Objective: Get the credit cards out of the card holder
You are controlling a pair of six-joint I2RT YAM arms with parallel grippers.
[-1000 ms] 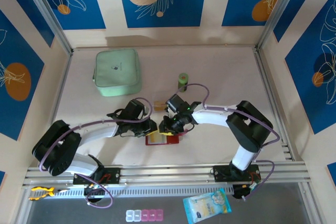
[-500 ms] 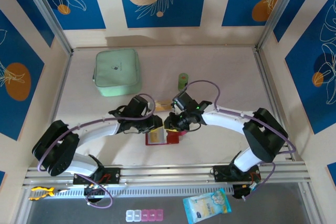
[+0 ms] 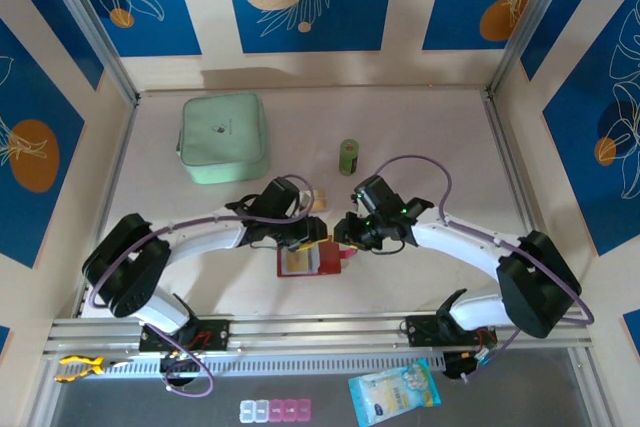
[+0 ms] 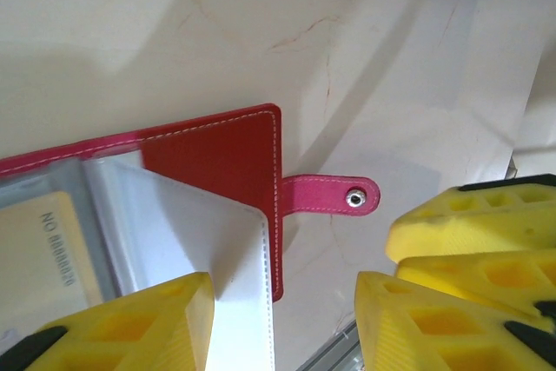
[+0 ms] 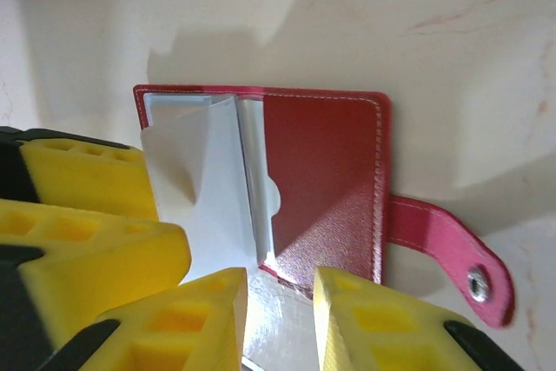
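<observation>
Left gripper (image 4: 280, 301) hangs released, jaws spread wide and clasping nothing; in its wrist view one yellow finger (image 4: 130, 323) overlaps the raised clear sleeve (image 4: 213, 245), and the other stands off past the cover's edge, over bare table (image 4: 261, 32). Just ahead of those fingertips lies the card holder (image 4: 221, 158), opened on the table with its red inner cover up and its snap tab (image 4: 334, 195) sticking out sideways toward the outer finger. Beyond the sleeve-side finger, deeper in the holder, an orange-tan credit card (image 4: 48, 249) sits tucked in a sleeve, printed digits showing through. Right gripper (image 5: 280, 301) hovers close alongside, the finger blocks of the two hands nearly meeting over the holder. Its jaws stand only narrowly apart, with the holder's edge lying at the mouth of the gap, and I cannot tell whether they pinch that edge. From this hand the red cover spreads ahead of the fingertips, with the tab to one side and the curled sleeve to the other, next to the left gripper's fingers. Seen from above, the holder lies just on the base side of both hands. A mint-green zip case (image 3: 224, 137) lies well apart beyond the left gripper, and a small green cylinder (image 3: 348, 157) stands upright beyond the right gripper.
</observation>
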